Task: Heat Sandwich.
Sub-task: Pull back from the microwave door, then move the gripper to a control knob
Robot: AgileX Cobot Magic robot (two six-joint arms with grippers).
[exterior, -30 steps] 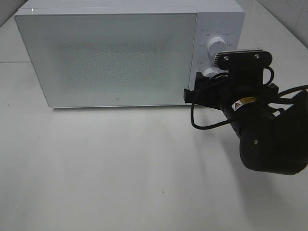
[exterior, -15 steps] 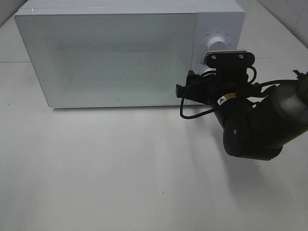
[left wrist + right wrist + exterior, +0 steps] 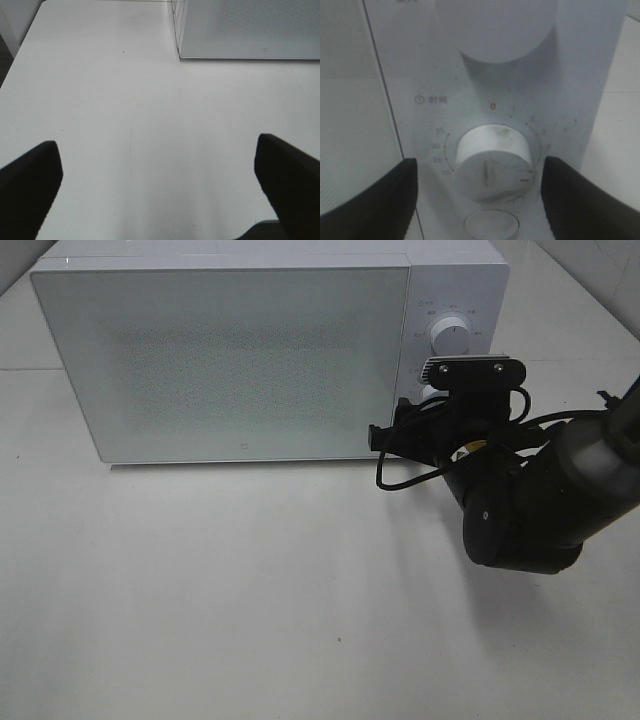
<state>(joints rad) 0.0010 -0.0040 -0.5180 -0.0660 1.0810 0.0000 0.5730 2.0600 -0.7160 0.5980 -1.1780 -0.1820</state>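
Note:
The white microwave (image 3: 230,360) stands at the back of the table with its door closed. The sandwich is hidden from every view. My right gripper (image 3: 479,170) is open at the control panel, one finger (image 3: 375,200) on each side of the lower timer knob (image 3: 492,160), with a small gap to it on both sides. In the exterior high view the right arm (image 3: 520,500) covers that knob, and only the upper knob (image 3: 450,337) shows. My left gripper (image 3: 157,165) hangs open over the bare white table (image 3: 125,100), nothing between its fingers.
A round push button (image 3: 490,225) sits just below the timer knob. The microwave's front corner (image 3: 182,50) lies ahead of the left gripper. A black cable (image 3: 400,480) loops off the right wrist.
The right arm has swung left and in toward the control panel, bringing its gripper around the lower knob. The left gripper has stayed open.

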